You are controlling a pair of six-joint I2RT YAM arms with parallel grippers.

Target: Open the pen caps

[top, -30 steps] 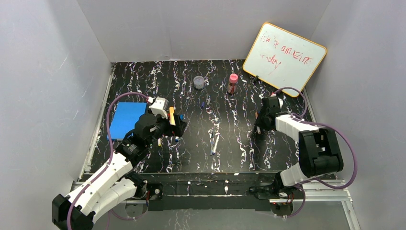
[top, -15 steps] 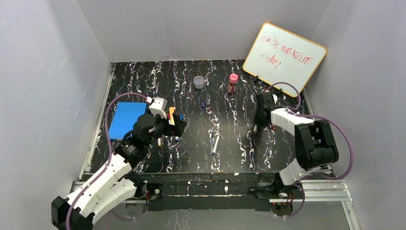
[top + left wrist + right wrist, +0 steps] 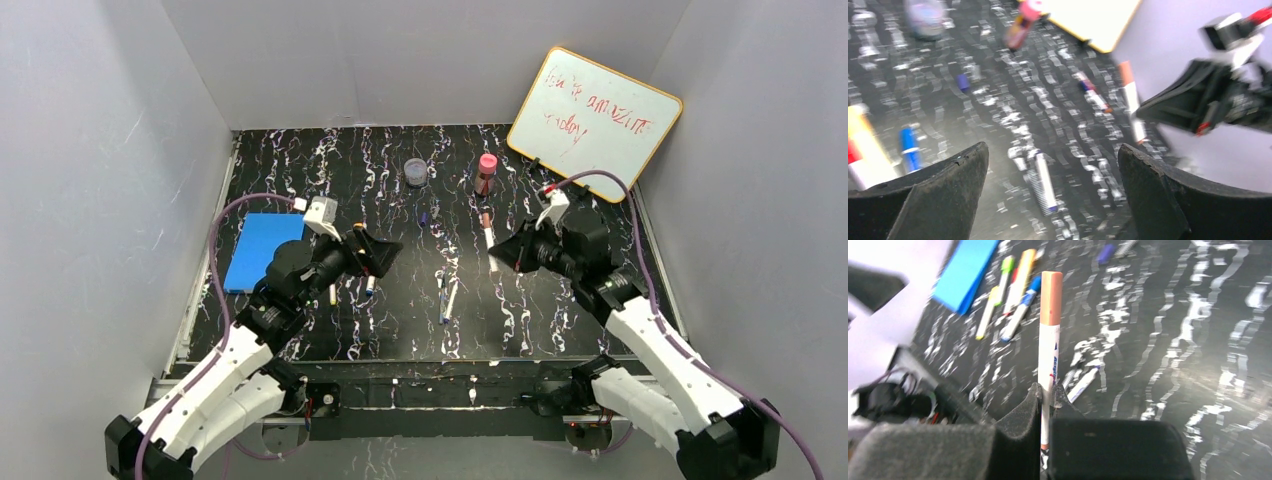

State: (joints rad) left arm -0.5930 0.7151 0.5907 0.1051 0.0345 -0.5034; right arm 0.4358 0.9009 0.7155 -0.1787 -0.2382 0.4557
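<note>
My right gripper is shut on a white-barrelled pen with an orange cap; the capped end sticks out past the fingertips. From above, this pen hangs over the table in front of the right gripper. My left gripper stands wide open and empty, facing the right one across a gap. Its wrist view shows the held pen and, between the open left gripper fingers, a white pen lying on the table. Several more pens lie grouped near the left arm.
A blue pad lies at the left. A clear jar and a pink-capped bottle stand at the back, a whiteboard leans at the back right. A loose blue cap and two pens lie mid-table.
The right gripper shut on the orange-capped pen at the right of the table, lifted it and swung to face left. The left gripper turned towards it and opened slightly wider.
</note>
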